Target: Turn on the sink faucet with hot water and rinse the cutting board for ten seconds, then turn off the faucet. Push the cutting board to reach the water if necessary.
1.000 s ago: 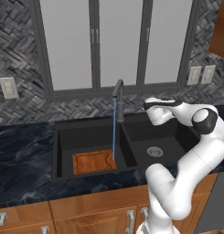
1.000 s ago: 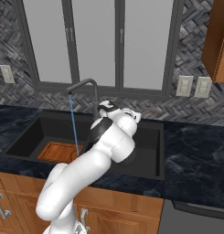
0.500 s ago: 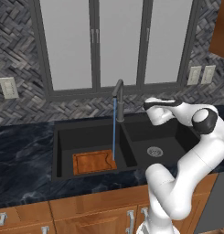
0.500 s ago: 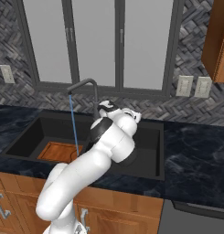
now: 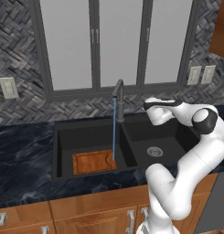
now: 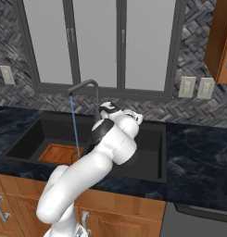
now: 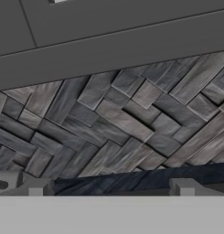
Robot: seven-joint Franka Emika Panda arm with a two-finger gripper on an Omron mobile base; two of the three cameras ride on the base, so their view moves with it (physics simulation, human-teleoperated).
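In the left basin of the sink [image 5: 131, 137], the cutting board [image 5: 94, 162] lies flat on the black floor, toward the front wall. The water [image 5: 114, 130] falls as a thin blue line from the spout of the sink faucet [image 5: 119, 98] and lands at the board's right edge, about midway along it, so the rinse looks to be under way.

The hand [image 5: 147, 105] hovers above the right basin, just to the right of the faucet post and well above the counter [image 5: 22, 155]. It points at the herringbone backsplash [image 7: 118, 119]; its fingertips [image 7: 185, 186] stand wide apart with nothing between them.

The board is probably stiff and fairly light, and wet wood on a smooth basin floor should slide readily under a sideways push on its edge. Lying flat, it offers little to pinch, so nudging an edge seems wiser than lifting. The faucet's small side lever is too small to make out clearly here; it likely turns with a light push from one finger.
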